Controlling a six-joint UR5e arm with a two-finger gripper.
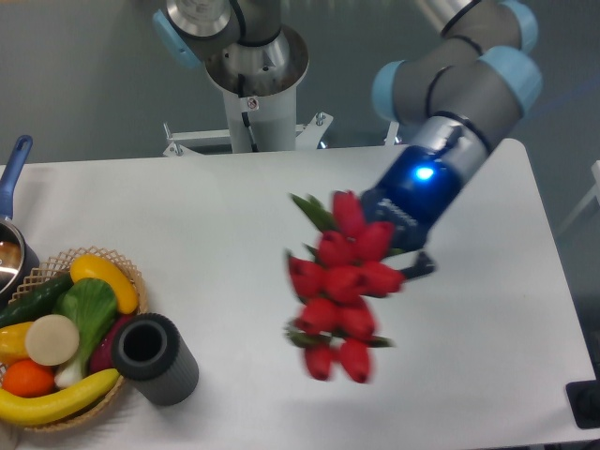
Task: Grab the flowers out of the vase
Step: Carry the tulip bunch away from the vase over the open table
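The flowers (343, 283) are up in the air over the white table (234, 244), out of the vase (155, 358) and well apart from it. They look blurry. The gripper (398, 258) is shut on them, just to their right (its fingers are mostly hidden behind the red buds). The vase stands by the basket (56, 352) of fruit, its round mouth bare.

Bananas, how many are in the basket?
1. One banana lies along the basket's front edge. More may be hidden.
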